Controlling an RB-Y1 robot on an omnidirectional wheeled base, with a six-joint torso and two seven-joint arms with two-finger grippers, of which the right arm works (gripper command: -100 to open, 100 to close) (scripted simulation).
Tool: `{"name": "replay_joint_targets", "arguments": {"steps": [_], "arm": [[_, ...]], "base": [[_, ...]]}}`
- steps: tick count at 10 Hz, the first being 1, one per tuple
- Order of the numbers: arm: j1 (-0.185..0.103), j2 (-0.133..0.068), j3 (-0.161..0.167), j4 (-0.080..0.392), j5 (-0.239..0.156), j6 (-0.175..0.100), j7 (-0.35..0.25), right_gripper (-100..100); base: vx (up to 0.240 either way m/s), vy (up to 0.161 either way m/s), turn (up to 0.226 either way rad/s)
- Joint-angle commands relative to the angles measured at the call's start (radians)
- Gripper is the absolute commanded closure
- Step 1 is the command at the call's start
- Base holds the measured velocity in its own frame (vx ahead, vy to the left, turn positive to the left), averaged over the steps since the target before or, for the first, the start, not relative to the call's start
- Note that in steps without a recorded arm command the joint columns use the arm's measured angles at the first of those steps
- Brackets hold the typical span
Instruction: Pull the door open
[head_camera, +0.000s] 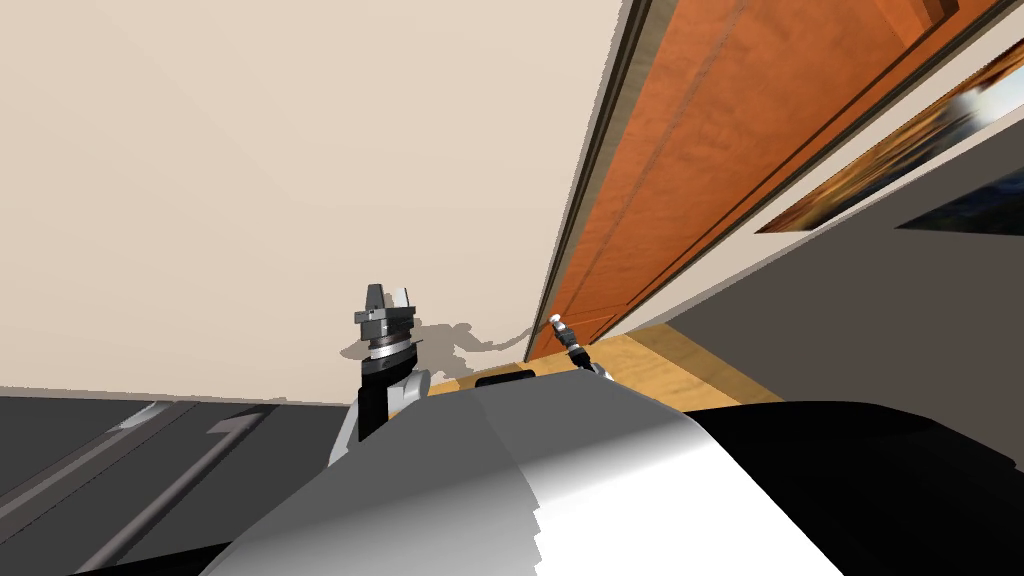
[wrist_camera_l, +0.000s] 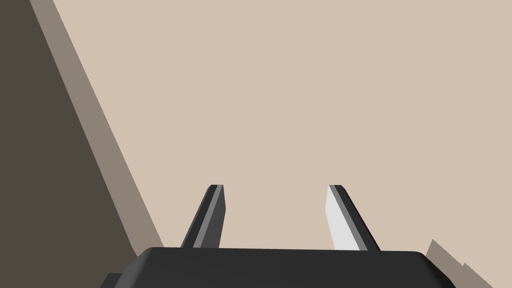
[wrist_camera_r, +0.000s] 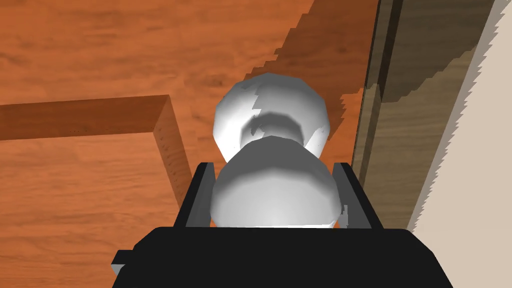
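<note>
head view: one orange-brown door (head_camera: 690, 150) meets a beige wall (head_camera: 250, 180); the left gripper (head_camera: 388, 295) hangs clear of the door, before the wall. left wrist view: its two fingers (wrist_camera_l: 210, 220) are spread, gripping nothing. right wrist view: the right gripper (wrist_camera_r: 274, 167) clamps the door's one pale knob (wrist_camera_r: 272, 195), near the door's edge and frame (wrist_camera_r: 400, 125).

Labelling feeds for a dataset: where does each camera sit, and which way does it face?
Head view: on the head, steeply down-forward at beige wall and orange door; left arm, right arm small.
Left wrist view: on left hand, facing beige wall; left jaws open.
Right wrist view: on right hand, facing door close; right jaws shut on grey knob.
Shared: head and right wrist both show the door.
</note>
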Motion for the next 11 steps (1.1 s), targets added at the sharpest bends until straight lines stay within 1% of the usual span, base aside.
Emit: {"name": "replay_joint_targets", "arguments": {"steps": [1,4,6,7,10,11], "arm": [[0.001,0.003,0.005,-0.003,-0.012,0.001,-0.036,100],[0.001,0.003,0.012,-0.006,-0.036,0.006,-0.103,100],[0.001,0.003,0.018,-0.009,-0.058,0.011,-0.161,100],[0.001,0.003,0.018,-0.009,-0.058,0.011,-0.167,100],[0.001,0.004,0.028,-0.014,-0.094,0.018,-0.256,100],[0.001,0.004,0.028,-0.014,-0.094,0.018,-0.267,100]], "base": [[-0.043,-0.021,0.061],[-0.044,-0.021,0.072],[-0.056,-0.024,0.087],[-0.046,-0.024,0.043],[-0.049,-0.023,0.086],[-0.039,-0.022,0.038]]}}
